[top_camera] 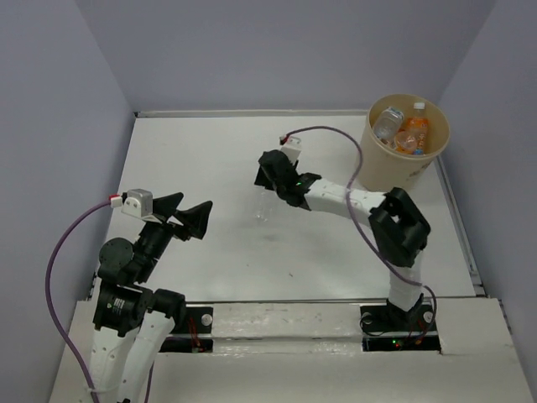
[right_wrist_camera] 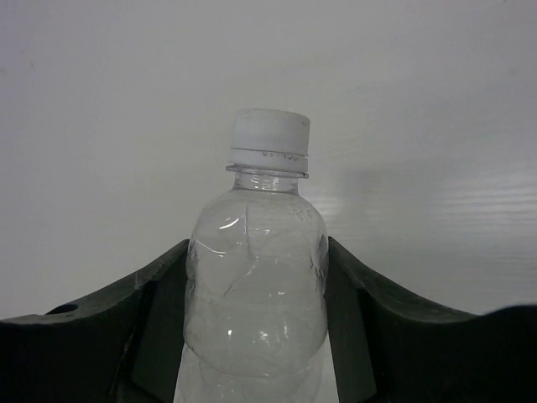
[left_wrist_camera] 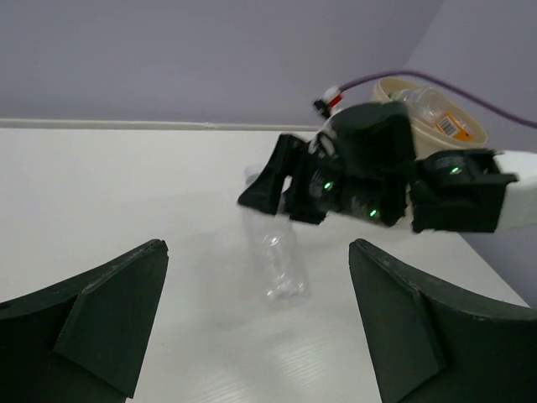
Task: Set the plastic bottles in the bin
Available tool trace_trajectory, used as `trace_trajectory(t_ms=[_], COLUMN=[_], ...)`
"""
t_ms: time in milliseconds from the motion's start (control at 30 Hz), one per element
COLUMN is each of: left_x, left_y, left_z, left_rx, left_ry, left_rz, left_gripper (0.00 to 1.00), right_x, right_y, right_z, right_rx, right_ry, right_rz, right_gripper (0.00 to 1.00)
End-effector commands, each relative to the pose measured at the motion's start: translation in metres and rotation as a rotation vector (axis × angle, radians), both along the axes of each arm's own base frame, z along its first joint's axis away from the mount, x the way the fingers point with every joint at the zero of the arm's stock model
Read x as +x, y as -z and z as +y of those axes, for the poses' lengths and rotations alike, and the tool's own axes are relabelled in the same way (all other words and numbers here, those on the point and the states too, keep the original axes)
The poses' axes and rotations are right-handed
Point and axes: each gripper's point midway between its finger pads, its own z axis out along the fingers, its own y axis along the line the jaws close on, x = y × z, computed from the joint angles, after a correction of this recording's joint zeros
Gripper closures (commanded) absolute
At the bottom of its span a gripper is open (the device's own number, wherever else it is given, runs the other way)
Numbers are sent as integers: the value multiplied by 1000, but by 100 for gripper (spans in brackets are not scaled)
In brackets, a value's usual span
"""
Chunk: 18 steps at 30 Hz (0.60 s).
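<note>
Black fingers spread wide, the left gripper (top_camera: 186, 216) hangs above the white table (top_camera: 201, 143) with nothing between its jaws. Ahead of it and to its right, the right gripper (top_camera: 270, 178) is clamped on a plain clear bottle (right_wrist_camera: 256, 277). One finger (right_wrist_camera: 143, 319) presses against each side of the dented body, and the white cap (right_wrist_camera: 270, 133) points away from the wrist (whether the bottle's base rests on the table or hangs just clear of it cannot be told). A purple cable (top_camera: 336, 134) arcs from that wrist back along the arm. Well beyond the right gripper, off to its right near the table's far corner, stands the tan bin (top_camera: 394, 172), apart from both arms. Inside it lie plastic bottles already collected, among them a second clear bottle (top_camera: 388, 122) toward the left of the rim and an orange bottle (top_camera: 413, 133) just beside it.
</note>
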Motion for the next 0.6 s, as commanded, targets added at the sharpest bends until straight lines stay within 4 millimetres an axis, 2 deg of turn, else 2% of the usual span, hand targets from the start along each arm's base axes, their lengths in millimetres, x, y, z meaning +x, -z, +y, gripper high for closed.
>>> trace_trajectory(t_ms=[0,33,67,133,167,200,233,267,300,367,400,433,467,533,567], left_x=[-6,-8,-9,-12,-14,-16,-17,-18,-20,-23,-24,-24,-24,-26,-27], left_y=[-10,-11,-12,-15,-17,-19,-19,-20,-22,-22,-23,-23,-23,-24,-25], left_z=[-1,-1,-2,-2,-2,-1,-1,-1,-1,-2,-2,-2,-2,-3,-3], left_rx=[-7,-11,-10,-14,-16,-19,-20,-22,-25,-28,-29,-30,-30,-33,-34], left_ry=[18,20,24,27,30,27,28,30,33,38,39,41,41,48,50], left_rz=[-53,-59,-63,-78,-86,-93,-96,-100,-107,-111,-114,-115,-114,-119,-122], left_gripper=[1,1,1,1,1,1,1,1,1,1,1,1,1,1,1], right_x=[38,39,40,35,28,27,25,22,20,18,20,16,12,7,9], right_y=[-157,-178,-222,-264,-295,-327,-337,-356,-369,-384,-383,-390,-399,-401,-400], right_z=[-100,-121,-162,-209,-233,-275,-295,-318,-356,-393,-406,-429,-440,-463,-467], right_rx=[-2,-17,-9,-104,-118,-202,-266,-286,-402,-461,-506,-540,-551,-630,-652], right_ry=[131,156,228,290,337,443,485,563,638,745,772,827,873,941,948], right_rz=[-332,-373,-449,-535,-597,-659,-668,-711,-716,-733,-717,-716,-742,-735,-730], right_gripper=[55,55,55,55,55,55,55,55,55,55,55,54,54,54,54])
